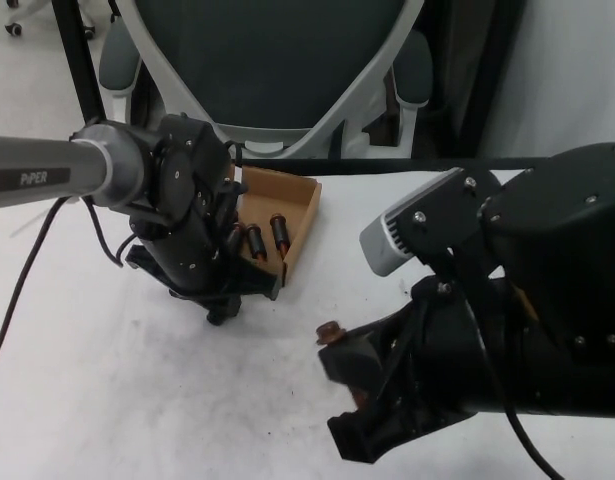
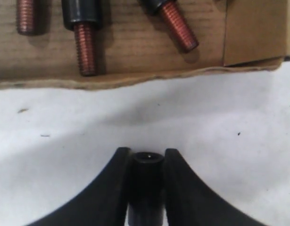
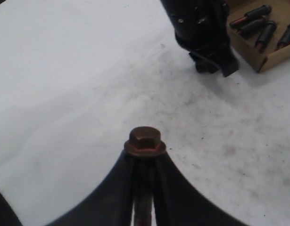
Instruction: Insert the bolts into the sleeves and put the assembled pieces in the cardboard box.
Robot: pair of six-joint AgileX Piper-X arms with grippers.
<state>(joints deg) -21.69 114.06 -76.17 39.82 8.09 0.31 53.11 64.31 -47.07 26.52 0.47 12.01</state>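
While near box (image 1: 305, 212), white-lettered left arm (image 1: 47, 168)

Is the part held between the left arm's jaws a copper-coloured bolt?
No, the left wrist view shows a black sleeve with a hole in its end clamped there, with no copper thread on it.

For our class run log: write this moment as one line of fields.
left gripper: shut on sleeve | right gripper: shut on bolt | assembled pieces: in cardboard box | bolt not yet in sleeve
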